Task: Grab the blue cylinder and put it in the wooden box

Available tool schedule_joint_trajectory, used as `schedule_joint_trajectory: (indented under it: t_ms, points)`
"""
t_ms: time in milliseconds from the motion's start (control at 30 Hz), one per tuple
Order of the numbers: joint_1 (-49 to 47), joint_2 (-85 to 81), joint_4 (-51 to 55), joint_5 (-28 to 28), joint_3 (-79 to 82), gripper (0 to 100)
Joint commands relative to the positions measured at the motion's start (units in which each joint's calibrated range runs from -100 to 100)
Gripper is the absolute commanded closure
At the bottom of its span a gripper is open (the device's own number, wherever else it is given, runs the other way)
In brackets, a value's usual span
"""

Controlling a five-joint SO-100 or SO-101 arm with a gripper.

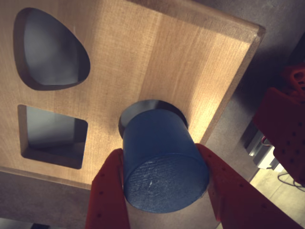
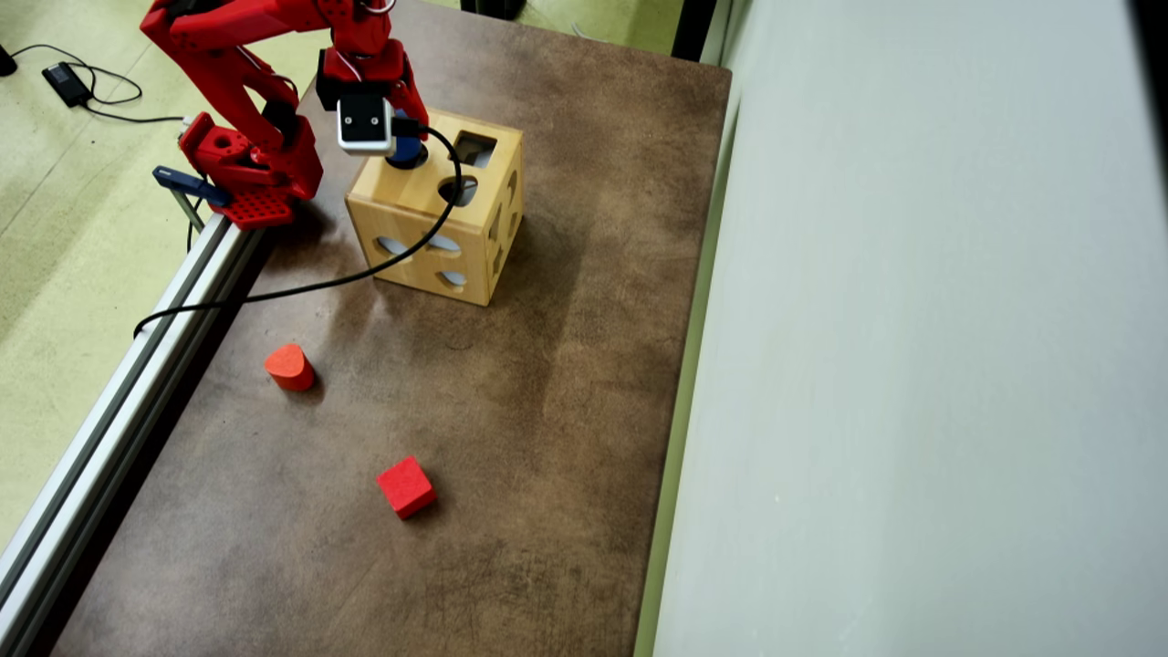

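Observation:
In the wrist view my red gripper (image 1: 164,167) is shut on the blue cylinder (image 1: 159,152), one finger on each side. The cylinder's far end sits at the round hole (image 1: 136,110) in the top of the wooden box (image 1: 190,62); how far in it reaches is hidden. In the overhead view the box (image 2: 415,228) stands at the back of the brown table, and only a bit of the cylinder (image 2: 406,151) shows under the white wrist camera (image 2: 365,124).
The box top also has a rounded hole (image 1: 52,47) and a square hole (image 1: 52,133). A red-orange rounded block (image 2: 289,367) and a red cube (image 2: 406,486) lie on the table. The arm's red base (image 2: 246,173) sits by the metal rail (image 2: 109,411). A black cable (image 2: 301,288) crosses the box's front.

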Motion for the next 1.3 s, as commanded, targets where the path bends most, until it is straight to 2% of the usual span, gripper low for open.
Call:
schedule_joint_trajectory:
  t_ms: [0, 100, 400, 867, 1267]
  points:
    - [0.33, -0.1, -0.31, -0.15, -0.39, 90]
    - [0.33, -0.1, -0.31, -0.15, -0.39, 88]
    - [0.48, -0.1, -0.31, -0.15, -0.3, 70]
    - [0.55, -2.22, 0.57, -0.2, -1.1, 69]
    - [0.62, -42.39, 0.25, -0.2, -0.21, 69]
